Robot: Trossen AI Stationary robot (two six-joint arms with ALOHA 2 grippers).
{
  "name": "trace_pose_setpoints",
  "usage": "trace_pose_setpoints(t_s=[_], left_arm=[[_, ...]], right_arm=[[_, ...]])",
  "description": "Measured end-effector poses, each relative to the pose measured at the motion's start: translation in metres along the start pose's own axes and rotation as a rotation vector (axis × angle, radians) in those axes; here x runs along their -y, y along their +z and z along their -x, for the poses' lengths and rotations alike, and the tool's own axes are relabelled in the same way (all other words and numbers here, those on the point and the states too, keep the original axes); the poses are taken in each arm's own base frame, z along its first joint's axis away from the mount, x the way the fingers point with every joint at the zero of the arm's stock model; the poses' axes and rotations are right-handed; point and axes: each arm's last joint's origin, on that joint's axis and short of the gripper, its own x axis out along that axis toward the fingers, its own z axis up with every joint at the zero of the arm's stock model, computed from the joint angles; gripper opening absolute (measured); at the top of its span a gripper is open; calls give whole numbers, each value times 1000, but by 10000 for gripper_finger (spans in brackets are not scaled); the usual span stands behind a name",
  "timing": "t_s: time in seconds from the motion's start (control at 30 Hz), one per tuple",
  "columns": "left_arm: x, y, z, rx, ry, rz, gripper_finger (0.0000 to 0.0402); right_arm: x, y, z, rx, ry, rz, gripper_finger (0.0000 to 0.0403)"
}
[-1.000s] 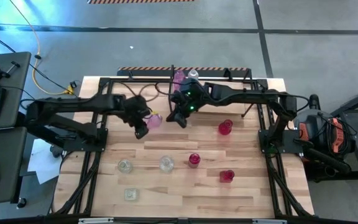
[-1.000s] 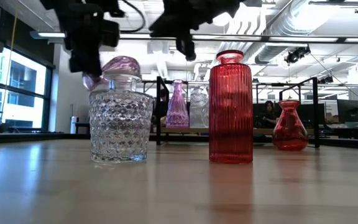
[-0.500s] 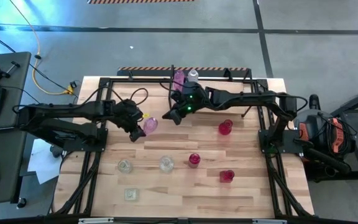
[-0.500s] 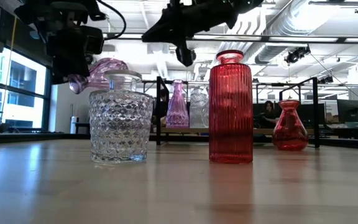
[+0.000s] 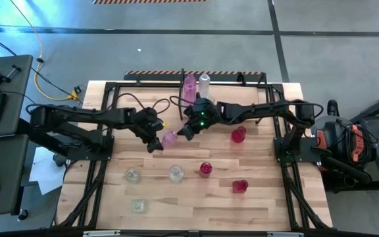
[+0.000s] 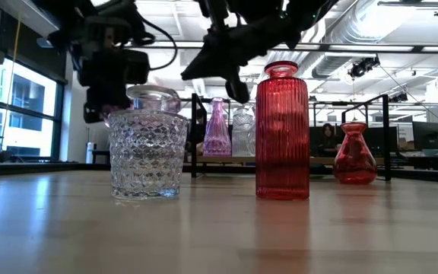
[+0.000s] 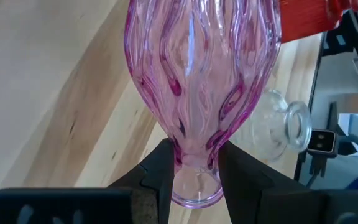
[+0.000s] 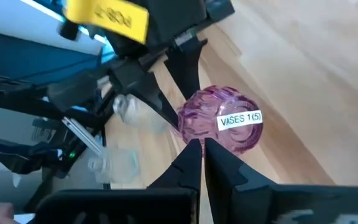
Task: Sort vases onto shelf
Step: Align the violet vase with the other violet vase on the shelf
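My left gripper (image 5: 155, 141) is shut on a pale pink ribbed vase (image 5: 170, 138), which it holds over the middle of the table. The vase lies roughly on its side, with its labelled base (image 8: 240, 119) toward my right arm. My right gripper (image 5: 183, 132) is shut, with its tips (image 8: 199, 148) right at that base. In the low view only the vase's top (image 6: 152, 93) shows, behind a clear jar. The shelf (image 5: 242, 78) stands at the far edge and carries a pink vase (image 5: 189, 83) and a clear one (image 5: 204, 81). My left gripper pinches the pink vase's narrow neck (image 7: 194, 163), just behind its mouth, between the two fingers (image 7: 161, 171). The body points away from the fingers. The vase is lifted clear of the table. My right gripper's shut fingertips (image 8: 191, 152) stand at the edge of the vase's base; I cannot tell whether they touch it.
Three red vases stand right of centre (image 5: 239, 135), (image 5: 206, 169), (image 5: 240, 186). Clear ones sit toward the near left (image 5: 131, 176), (image 5: 176, 173), (image 5: 139, 205). In the low view the clear jar (image 6: 147, 152) and a tall red vase (image 6: 282, 133) stand close to the camera.
My left gripper has swung the pink vase first toward the table's left, then back right and toward the near edge. The vase has come lower and tipped onto its side. My right gripper has come down and toward the near edge, up to the vase's base.
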Motion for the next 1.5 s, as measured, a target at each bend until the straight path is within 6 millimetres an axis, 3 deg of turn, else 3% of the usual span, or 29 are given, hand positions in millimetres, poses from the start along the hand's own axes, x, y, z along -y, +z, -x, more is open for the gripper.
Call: trace_pose_setpoints(t_s=[0.13,0.37,0.57,0.77,1.03,1.2,1.5], left_arm=[[-6,3,-14,-37,-3,21,97],[-20,-14,-28,-283,19,110,97],[-12,-16,-11,-423,73,85,97],[0,-10,17,-566,284,-43,97],[-13,-9,28,-874,496,-80,97],[-19,-12,22,-1082,524,-46,97],[-34,-12,-6,-1213,520,62,97]], right_arm=[[0,-7,-2,-20,-2,-2,0],[-5,-4,-2,-20,19,29,0],[-6,3,2,-35,59,61,0],[-6,10,5,-26,75,101,0],[-4,12,6,-34,86,129,0],[-4,11,6,-42,95,138,0],[-3,12,6,-52,107,150,0]])
